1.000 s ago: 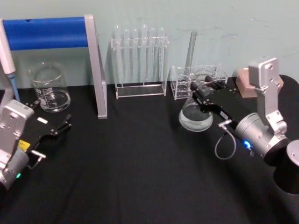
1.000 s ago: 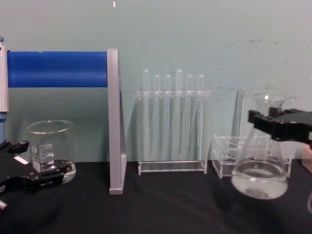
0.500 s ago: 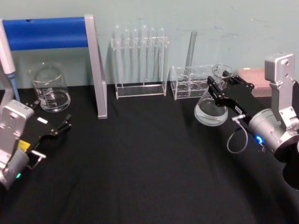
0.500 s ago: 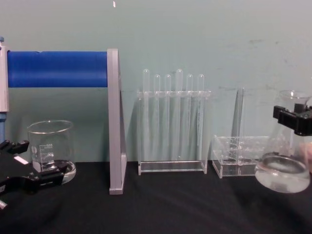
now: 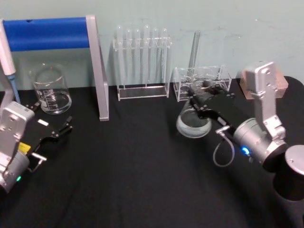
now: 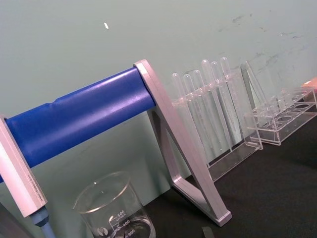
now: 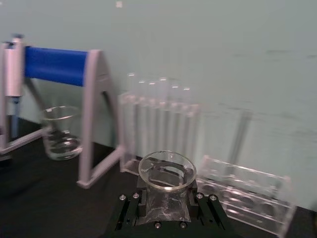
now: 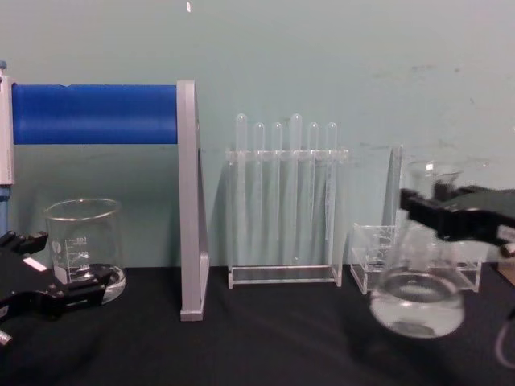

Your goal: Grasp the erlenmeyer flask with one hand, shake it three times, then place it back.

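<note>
Your right black gripper (image 5: 196, 102) is pinched on the neck of the clear glass erlenmeyer flask (image 5: 192, 126).

Its long flat jaws press the neck from both sides just under the flared rim, and clear liquid sits in the wide round base. The flask is over the black table cloth (image 5: 133, 171), just in front of the low clear acrylic rack (image 5: 219, 76) and to the right of the tall clear test-tube rack (image 5: 142, 61). No writing on the flask can be read. Your left black gripper (image 5: 52, 117) is held above the cloth with its jaws spread, beside the squat glass beaker (image 5: 50, 90). The beaker's white graduations read 400 and 300 in the left wrist view. Behind it stands the blue roller on a grey frame (image 5: 47, 33).
</note>
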### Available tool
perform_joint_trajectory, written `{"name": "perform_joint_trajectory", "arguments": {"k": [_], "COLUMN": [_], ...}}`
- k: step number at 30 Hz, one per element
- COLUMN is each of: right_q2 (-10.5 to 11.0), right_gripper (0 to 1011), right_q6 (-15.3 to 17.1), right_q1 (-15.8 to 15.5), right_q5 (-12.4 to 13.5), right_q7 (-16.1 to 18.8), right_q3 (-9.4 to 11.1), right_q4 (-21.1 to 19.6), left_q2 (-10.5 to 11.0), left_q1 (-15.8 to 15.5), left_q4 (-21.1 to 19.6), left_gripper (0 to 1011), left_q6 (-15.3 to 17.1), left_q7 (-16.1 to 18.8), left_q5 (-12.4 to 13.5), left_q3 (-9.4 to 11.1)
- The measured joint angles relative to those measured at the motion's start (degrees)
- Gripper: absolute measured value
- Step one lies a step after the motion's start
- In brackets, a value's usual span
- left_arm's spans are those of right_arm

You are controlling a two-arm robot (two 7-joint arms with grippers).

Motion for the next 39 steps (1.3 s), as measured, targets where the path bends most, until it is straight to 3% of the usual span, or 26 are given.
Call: {"name": "perform_joint_trajectory", "arguments": {"k": [7,12,24,39], "right_q2": [0.2,0.4,0.8,0.9], "right_gripper": [449,449,449,449], "right_q6": [0.0,0.0,-0.7,-4.9], "right_q1": [-0.7,-0.9,-0.9,-1.3], "right_q5": [-0.4,-0.4,0.1,0.5], "right_q7": [2.3,2.8,3.1,4.3], "right_q3": [-3.1,-4.2,-4.9,-6.1], "right_q4": [-1.5,-1.9,-1.3,2.4], "left_q2": [0.0,0.0,0.0,0.0], "left_q1": [0.0,0.0,0.0,0.0], "left_q4": [0.0,0.0,0.0,0.0], "left_gripper": [1001,1001,1001,1001], "left_q6": [0.0,0.0,0.0,0.0], "left_q7": [0.0,0.0,0.0,0.0], "left_q5": [0.0,0.0,0.0,0.0], "left_q3": [0.0,0.0,0.0,0.0]}}
